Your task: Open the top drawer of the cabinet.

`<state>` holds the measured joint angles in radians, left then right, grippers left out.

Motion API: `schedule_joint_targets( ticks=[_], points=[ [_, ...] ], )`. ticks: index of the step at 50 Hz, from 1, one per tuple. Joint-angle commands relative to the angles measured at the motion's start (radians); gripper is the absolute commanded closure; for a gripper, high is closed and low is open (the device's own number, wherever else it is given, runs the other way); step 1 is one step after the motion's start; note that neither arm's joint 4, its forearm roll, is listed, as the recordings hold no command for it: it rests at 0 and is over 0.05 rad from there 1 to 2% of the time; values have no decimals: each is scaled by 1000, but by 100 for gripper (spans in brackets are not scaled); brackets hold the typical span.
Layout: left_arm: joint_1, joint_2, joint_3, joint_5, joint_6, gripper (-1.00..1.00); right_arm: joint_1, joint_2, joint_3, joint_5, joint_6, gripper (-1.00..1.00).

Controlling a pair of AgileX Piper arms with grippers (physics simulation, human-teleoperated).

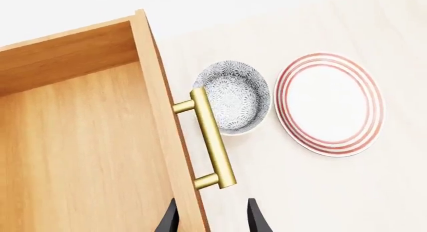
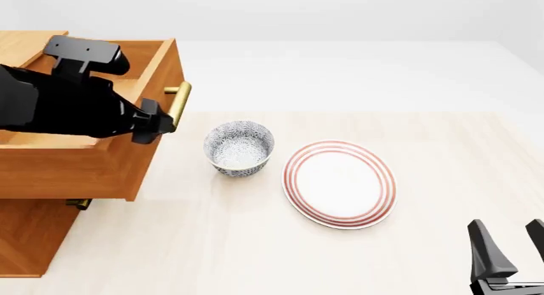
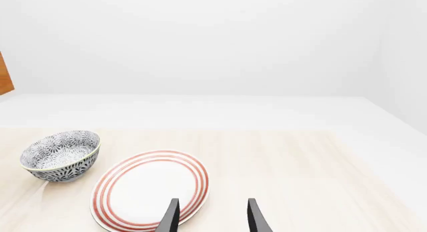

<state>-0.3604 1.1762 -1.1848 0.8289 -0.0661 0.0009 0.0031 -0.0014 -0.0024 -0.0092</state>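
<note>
The orange-brown wooden top drawer (image 2: 93,161) stands pulled out of the tall wooden cabinet (image 2: 25,234); the left gripper (image 1: 212,219), fingers parted, straddles the drawer front beside its brass bar handle (image 1: 212,138), grasping nothing; the right gripper (image 2: 510,247) also gapes.

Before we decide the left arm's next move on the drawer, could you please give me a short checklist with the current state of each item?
1. top drawer pulled out from the cabinet: ok, its inside is open to view.
2. left gripper off the brass handle: ok, open, fingertips straddle the drawer's front panel, nothing gripped.
3. bowl clear of the drawer front: ok, apart in the front view.
4. plate undisturbed: ok, flat on the table.
5. right gripper out of the way: ok, open, near the table's edge.
6. Drawer fully extended: cannot tell.
</note>
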Motion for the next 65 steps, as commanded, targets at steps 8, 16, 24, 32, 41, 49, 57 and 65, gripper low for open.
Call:
schedule_joint_targets(
  ticks=[8, 16, 24, 32, 41, 49, 57, 65],
  points=[
    [-5, -32, -89, 56, 60, -100, 0, 0, 0, 0, 0, -100],
    [3, -43, -102, 74, 73, -100, 0, 0, 0, 0, 0, -100],
    [14, -53, -120, 95, 85, -100, 0, 0, 0, 0, 0, -100],
    [28, -81, -124, 115, 105, -100, 0, 0, 0, 0, 0, -100],
    [32, -110, -140, 133, 124, -100, 0, 0, 0, 0, 0, -100],
    [40, -144, -138, 134, 124, -100, 0, 0, 0, 0, 0, -100],
    [40, -182, -117, 111, 110, -100, 0, 0, 0, 0, 0, -100],
    [54, -225, -105, 83, 108, -100, 0, 0, 0, 0, 0, -100]
  ],
)
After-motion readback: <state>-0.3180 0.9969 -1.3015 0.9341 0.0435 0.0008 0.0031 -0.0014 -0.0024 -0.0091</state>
